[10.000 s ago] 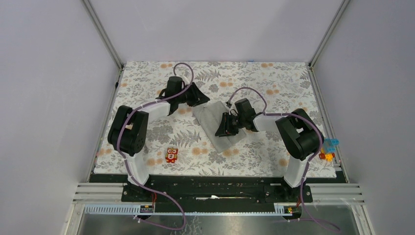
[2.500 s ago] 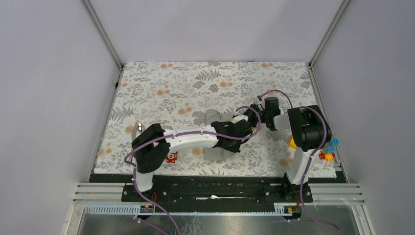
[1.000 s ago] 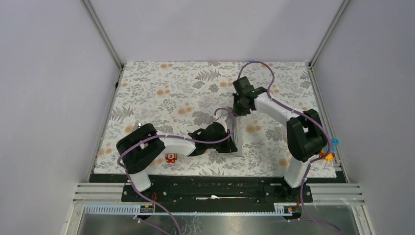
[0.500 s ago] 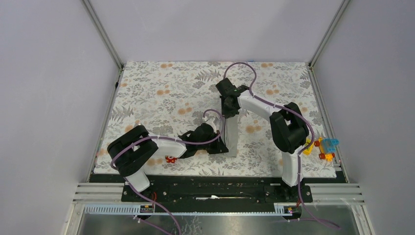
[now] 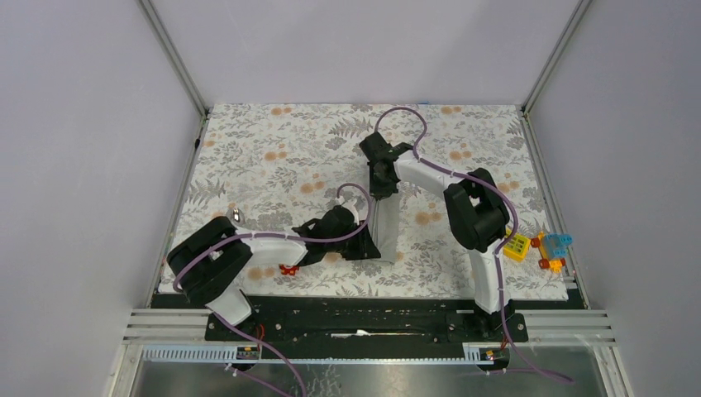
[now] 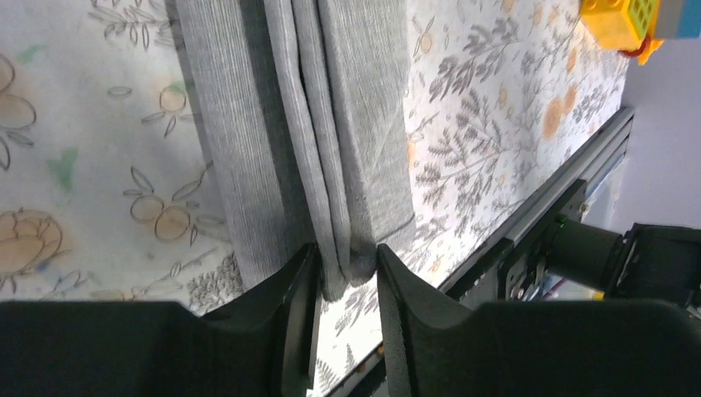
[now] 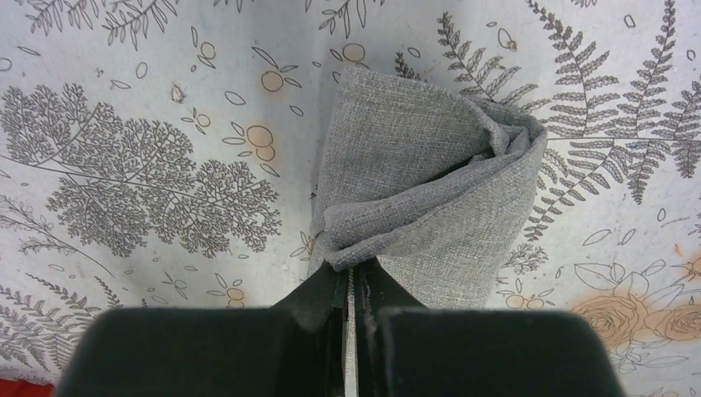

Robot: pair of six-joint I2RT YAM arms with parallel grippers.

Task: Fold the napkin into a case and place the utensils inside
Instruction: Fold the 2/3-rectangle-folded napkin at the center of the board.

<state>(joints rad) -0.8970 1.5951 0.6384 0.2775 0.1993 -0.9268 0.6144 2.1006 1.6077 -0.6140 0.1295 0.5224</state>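
Pinching far end of napkin (image 5: 386,231) with right gripper (image 7: 351,285), clamped tight on the cloth. Straddling near end with left gripper (image 6: 345,255), jaws narrowly parted around layered folds. Lying as narrow strip on floral surface (image 5: 273,157).

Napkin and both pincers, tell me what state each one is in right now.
napkin: folded into a narrow layered strip, flat on the floral cover.
left pincer: partly open, straddling the strip's near end.
right pincer: shut on the strip's far end.
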